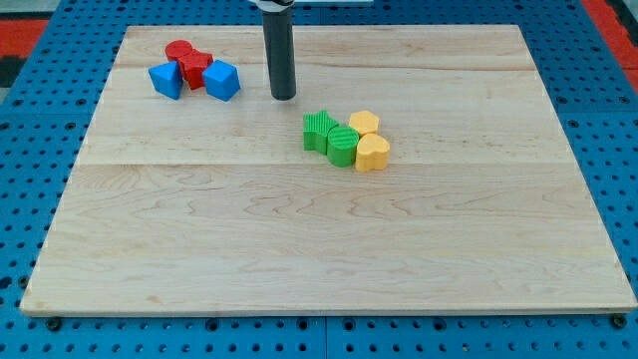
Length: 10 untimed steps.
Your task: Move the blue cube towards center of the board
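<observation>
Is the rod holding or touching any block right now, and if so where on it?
Nothing is held. My tip stands on bare board, apart from every block: the blue cube lies to the view's left of it with a clear gap between.

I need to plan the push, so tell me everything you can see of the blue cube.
The blue cube is a small solid block, plain blue and matte, plastic or painted by its look, sitting flat and turned corner-on to the camera. It lies near the board's top left, at the right end of a cluster, against a red block, with a blue triangular block further left. My tip stands apart on its right, not touching it.
</observation>
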Available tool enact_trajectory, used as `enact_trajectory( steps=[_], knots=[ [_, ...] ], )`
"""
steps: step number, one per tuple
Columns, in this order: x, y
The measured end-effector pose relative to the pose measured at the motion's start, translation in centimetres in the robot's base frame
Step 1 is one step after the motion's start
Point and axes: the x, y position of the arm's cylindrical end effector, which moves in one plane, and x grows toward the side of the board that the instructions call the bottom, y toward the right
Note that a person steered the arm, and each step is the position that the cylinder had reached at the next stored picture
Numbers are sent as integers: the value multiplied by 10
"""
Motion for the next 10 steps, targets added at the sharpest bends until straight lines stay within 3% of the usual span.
enact_trajectory(
  steps=[3,4,6,7,9,10],
  knots=[
    [2,5],
    [37,-13],
    [70,-160],
    [40,-201],
    [32,-219],
    [-4,-228]
  ],
)
